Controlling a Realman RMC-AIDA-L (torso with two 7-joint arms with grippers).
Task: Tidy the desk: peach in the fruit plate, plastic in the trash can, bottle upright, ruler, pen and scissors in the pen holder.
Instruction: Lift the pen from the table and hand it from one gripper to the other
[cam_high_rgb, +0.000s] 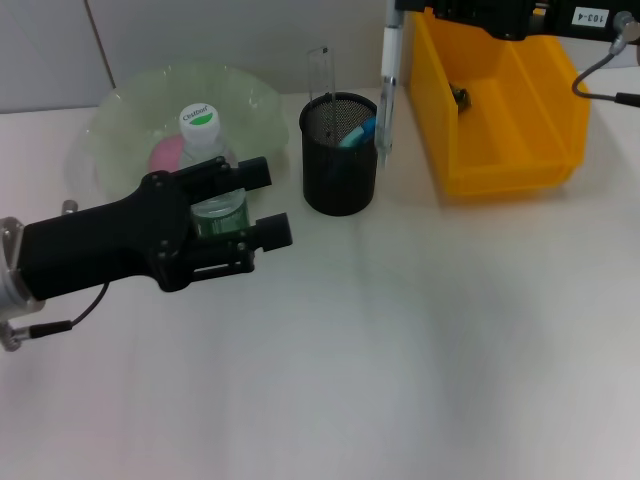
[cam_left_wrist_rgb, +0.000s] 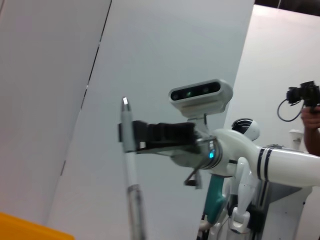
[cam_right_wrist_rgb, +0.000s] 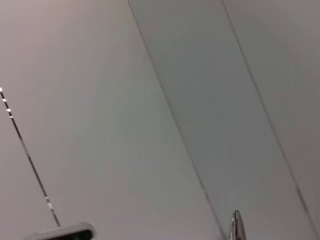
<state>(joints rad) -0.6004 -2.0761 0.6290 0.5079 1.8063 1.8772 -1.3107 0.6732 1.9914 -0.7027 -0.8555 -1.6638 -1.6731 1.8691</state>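
My left gripper (cam_high_rgb: 268, 203) is open over the bottle (cam_high_rgb: 205, 150), which has a white cap and a green label and stands upright at the front edge of the fruit plate (cam_high_rgb: 120, 110). A pink peach (cam_high_rgb: 166, 153) lies in the plate. My right gripper (cam_high_rgb: 396, 8) is at the top edge of the head view, shut on the pen (cam_high_rgb: 387, 85), which hangs upright over the right rim of the black mesh pen holder (cam_high_rgb: 338, 165). The holder has a clear ruler (cam_high_rgb: 318, 75) and blue-handled scissors (cam_high_rgb: 358, 132) in it. The left wrist view shows the right gripper (cam_left_wrist_rgb: 131, 136) clamping the pen (cam_left_wrist_rgb: 133, 195).
The yellow trash can (cam_high_rgb: 500, 150) stands at the back right with a small dark item (cam_high_rgb: 460, 95) inside. The right arm's black body (cam_high_rgb: 500, 15) hangs over the trash can. A cable (cam_high_rgb: 600, 75) runs at the far right.
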